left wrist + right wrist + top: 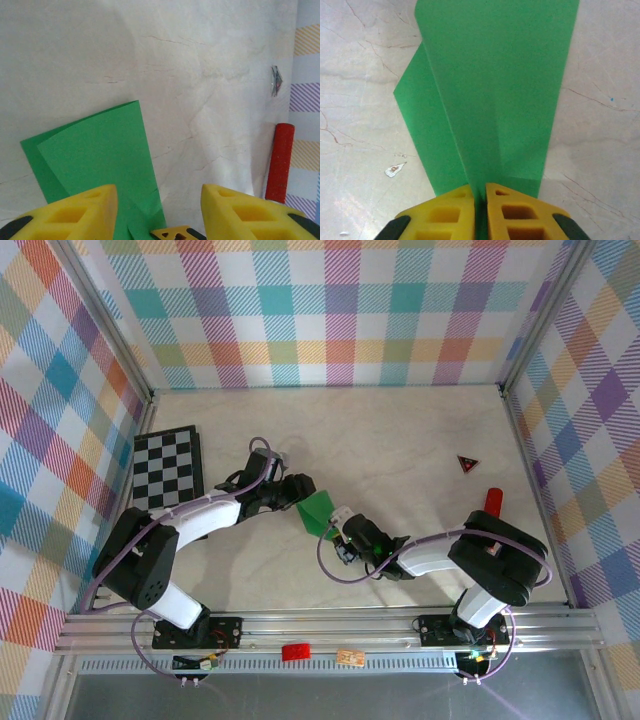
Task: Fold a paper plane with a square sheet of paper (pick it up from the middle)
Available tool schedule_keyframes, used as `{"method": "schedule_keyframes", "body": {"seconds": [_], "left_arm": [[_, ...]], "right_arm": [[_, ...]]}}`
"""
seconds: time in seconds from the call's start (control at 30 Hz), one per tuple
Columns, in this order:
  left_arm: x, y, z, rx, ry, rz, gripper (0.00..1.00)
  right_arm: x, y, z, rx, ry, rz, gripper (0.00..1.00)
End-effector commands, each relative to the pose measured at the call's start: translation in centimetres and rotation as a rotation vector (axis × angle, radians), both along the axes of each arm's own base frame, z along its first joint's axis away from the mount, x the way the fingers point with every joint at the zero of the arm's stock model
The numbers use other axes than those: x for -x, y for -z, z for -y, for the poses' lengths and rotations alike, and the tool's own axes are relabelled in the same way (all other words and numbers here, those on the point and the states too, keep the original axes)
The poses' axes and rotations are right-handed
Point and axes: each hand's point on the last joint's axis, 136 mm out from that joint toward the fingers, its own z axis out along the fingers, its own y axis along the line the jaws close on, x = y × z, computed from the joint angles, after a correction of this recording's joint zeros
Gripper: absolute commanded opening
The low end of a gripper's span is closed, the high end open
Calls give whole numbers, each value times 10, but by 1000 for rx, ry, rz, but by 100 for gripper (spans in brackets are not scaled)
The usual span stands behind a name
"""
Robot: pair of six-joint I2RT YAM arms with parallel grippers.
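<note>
Right gripper: your jaws slightly open around folded green paper.
Left gripper: your jaws apart, holding nothing, straddling the paper's edge.

Top view: I look down from above and behind the arm bases, which sit at the frame's bottom edge; the whole table and its walls fit in. Left wrist view: I look slantwise across the table over the left gripper, near the paper, with a wall at the frame's right edge. Right wrist view: I look steeply down over the right gripper, nearer still. All three share the paper; top and left wrist also share the cylinder.
</note>
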Motion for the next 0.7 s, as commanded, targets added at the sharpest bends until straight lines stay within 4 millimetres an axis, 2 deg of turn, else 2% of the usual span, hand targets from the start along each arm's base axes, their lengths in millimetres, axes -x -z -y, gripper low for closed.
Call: {"method": "schedule_keyframes", "body": {"seconds": [0.0, 0.27, 0.67], "left_arm": [[3, -1, -6, -27, -8, 6, 48], [2, -5, -2, -8, 4, 13, 44], [8, -3, -3, 5, 7, 5, 23]], "right_arm": [[2, 2, -6, -42, -8, -58, 13], [8, -1, -14, -175, -38, -209, 13], [6, 7, -10, -282, 8, -342, 13]]}}
